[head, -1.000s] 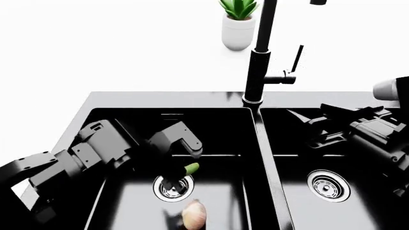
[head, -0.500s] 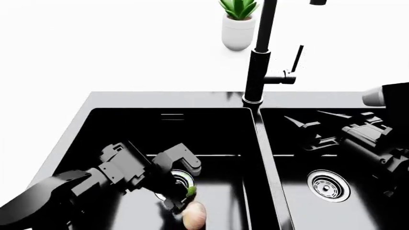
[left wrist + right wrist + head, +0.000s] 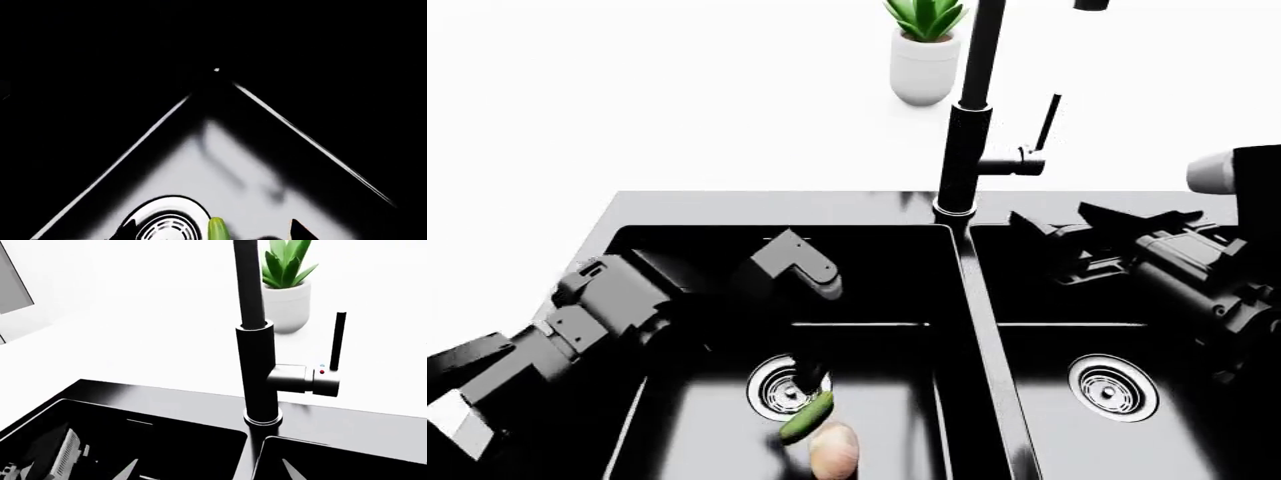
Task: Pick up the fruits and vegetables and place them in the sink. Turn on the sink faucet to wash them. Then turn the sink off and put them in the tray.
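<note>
Both produce items in left basin of sink [image 3: 627, 212], lower centre of frame: cucumber [image 3: 805, 416] beside drain, onion [image 3: 834, 449] touching it. Left gripper [image 3: 807, 290] fingers apart, empty (above cucumber). Right gripper [image 3: 1054, 245] state unclear. Loading looks done; next, right arm to faucet [image 3: 970, 120] lever [image 3: 337, 341].

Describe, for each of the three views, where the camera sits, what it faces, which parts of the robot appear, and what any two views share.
Head view: above, looking down on the sink; both arms, left hand, right hand.
Left wrist view: inside the basin, facing its corner; only dark fingertips show.
Right wrist view: over the sink's rim, facing the faucet and potted plant; fingertips at the edge.
Shared: cucumber and drain in head and left wrist views.
</note>
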### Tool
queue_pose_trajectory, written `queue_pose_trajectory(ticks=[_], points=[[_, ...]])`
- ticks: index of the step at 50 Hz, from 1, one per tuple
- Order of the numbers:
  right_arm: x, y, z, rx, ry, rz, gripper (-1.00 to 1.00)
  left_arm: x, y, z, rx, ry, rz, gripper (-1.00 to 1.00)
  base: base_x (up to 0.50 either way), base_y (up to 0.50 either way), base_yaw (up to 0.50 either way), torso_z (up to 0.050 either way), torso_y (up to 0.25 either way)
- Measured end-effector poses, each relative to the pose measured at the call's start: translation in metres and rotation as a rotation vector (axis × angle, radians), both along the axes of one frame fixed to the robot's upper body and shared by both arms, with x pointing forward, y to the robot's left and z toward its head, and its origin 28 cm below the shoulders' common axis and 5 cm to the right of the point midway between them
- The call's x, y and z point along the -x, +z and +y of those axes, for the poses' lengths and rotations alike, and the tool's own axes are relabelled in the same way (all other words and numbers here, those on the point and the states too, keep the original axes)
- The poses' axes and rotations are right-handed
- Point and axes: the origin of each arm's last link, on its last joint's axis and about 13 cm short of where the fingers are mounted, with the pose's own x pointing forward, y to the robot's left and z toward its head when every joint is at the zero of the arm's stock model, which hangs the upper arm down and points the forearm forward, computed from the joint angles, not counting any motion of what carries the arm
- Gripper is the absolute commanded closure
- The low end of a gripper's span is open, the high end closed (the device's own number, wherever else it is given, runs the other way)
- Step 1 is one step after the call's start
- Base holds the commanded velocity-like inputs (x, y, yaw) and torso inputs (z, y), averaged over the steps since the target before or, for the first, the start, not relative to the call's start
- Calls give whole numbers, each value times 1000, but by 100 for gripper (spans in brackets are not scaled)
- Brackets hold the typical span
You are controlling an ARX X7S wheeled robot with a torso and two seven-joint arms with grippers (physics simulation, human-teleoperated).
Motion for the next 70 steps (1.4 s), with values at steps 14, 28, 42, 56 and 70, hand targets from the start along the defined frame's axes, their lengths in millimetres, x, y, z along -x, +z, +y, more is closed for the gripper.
queue_pose_trajectory(ticks=[14, 28, 42, 56, 70], points=[[7, 8, -2, -3, -116, -109, -100, 0, 101, 19, 253, 242, -442, -100, 0, 0, 0, 0, 0], [-5, 34, -3, 167, -335, -395, -100, -17, 158, 16, 285, 470, -807, -100, 0, 0, 0, 0, 0], [-29, 64, 6, 286, -508, -749, -100, -16, 159, 10, 264, 517, -859, -100, 0, 0, 0, 0, 0], [-52, 86, 15, 387, -623, -1015, -100, -13, 149, 13, 247, 534, -848, -100, 0, 0, 0, 0, 0], [-82, 87, 43, 439, -528, -1225, -100, -5, 139, 17, 240, 543, -822, -100, 0, 0, 0, 0, 0]])
